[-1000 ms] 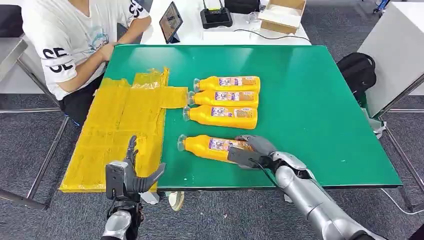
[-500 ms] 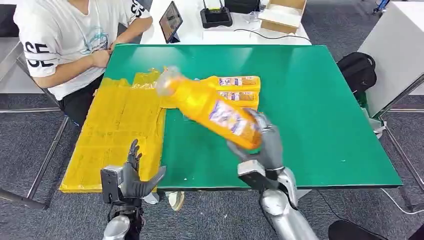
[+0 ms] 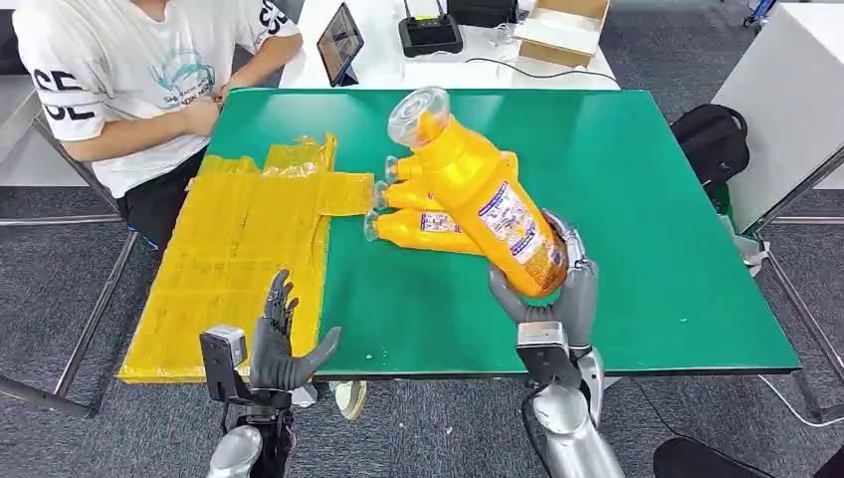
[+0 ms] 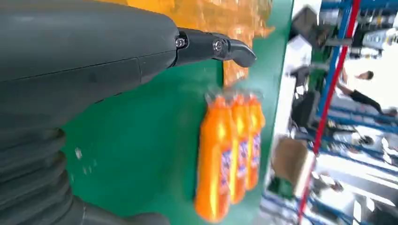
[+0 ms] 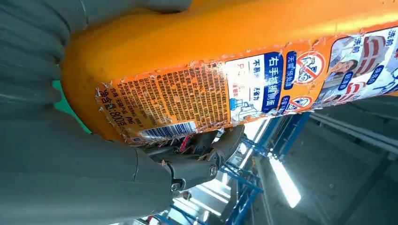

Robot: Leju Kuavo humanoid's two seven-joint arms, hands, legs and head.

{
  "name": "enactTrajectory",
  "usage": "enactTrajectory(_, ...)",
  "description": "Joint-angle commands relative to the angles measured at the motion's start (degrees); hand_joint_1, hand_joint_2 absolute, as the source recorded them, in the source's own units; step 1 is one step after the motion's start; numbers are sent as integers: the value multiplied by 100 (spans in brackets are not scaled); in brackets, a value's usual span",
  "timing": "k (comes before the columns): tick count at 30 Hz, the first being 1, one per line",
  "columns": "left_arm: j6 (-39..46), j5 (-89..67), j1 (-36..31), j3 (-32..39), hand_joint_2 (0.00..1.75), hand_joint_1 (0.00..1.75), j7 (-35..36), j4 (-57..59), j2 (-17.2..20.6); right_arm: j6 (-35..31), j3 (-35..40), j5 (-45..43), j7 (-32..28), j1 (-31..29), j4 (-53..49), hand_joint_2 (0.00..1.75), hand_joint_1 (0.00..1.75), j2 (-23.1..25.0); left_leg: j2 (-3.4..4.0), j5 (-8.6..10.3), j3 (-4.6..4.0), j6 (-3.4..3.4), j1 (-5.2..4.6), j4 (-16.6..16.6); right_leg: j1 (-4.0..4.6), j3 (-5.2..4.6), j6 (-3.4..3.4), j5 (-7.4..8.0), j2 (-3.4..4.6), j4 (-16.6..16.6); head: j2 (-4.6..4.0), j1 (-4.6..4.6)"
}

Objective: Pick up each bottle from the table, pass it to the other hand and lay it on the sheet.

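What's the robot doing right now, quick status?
Right hand grips an orange bottle by its base, raised over the green table. Left hand open near the yellow sheet. Three bottles waiting. Nothing between the hands.

"800" on bottle [image 5: 225, 70] label; "SE" on sleeve [image 3: 55, 105]

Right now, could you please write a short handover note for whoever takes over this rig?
Right hand grips the lifted bottle by its base, cap end tilted up and away, above the green table.
Left hand holds nothing, fingers apart, at the table's near edge by the yellow sheet.
Three bottles lie side by side on the table beside the sheet.
Done: one bottle picked up.
Left: pass it to the left hand, lay it on the sheet, which bears no bottle yet, then the other three.
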Motion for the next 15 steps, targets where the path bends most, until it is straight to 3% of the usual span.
enactTrajectory(1,-1118,969,-46,-559,175,0,167,-530,257,809,206,-48,-287,-32,1190,175,175,204,14,-13,36,7,3,-8,8,34,-19,-7,6,-12,0,0)
enactTrajectory(13,-1551,1450,-158,-702,175,0,363,-485,282,1092,604,65,-526,-82,1920,175,175,386,19,-13,46,5,7,-12,12,44,-25,-6,10,-15,0,-2)
enactTrajectory(15,-1520,1340,-242,-743,175,0,303,-299,267,1142,1097,254,-605,-197,2578,175,175,588,27,-14,52,4,5,-16,11,45,-28,-5,18,-16,0,-2)
